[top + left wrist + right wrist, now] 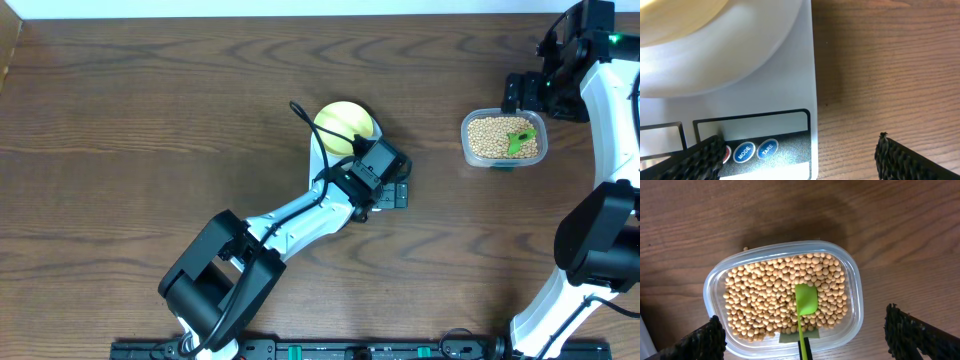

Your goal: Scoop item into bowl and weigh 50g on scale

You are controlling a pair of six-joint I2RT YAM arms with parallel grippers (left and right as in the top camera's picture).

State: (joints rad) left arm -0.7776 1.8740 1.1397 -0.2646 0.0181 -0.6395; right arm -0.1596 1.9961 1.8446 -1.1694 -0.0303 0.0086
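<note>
The pale yellow bowl (345, 125) stands on the white scale (318, 152), which my left arm mostly covers. In the left wrist view the bowl (675, 20) sits above the scale's display (752, 127) and its MODE and TARE buttons. My left gripper (385, 192) (799, 145) is open and empty over the scale's front right corner, one finger over the red button. The tan beans (495, 135) (765, 295) fill a clear tub (470, 150) (855, 280) with a green spoon (520, 138) (806, 300) in them. My right gripper (525, 98) (802, 320) hangs open above the tub.
Bare dark wood tabletop lies between the scale and the tub and to the left of the scale. One loose bean (745, 249) lies on the wood just beyond the tub. The arm bases stand at the table's front edge.
</note>
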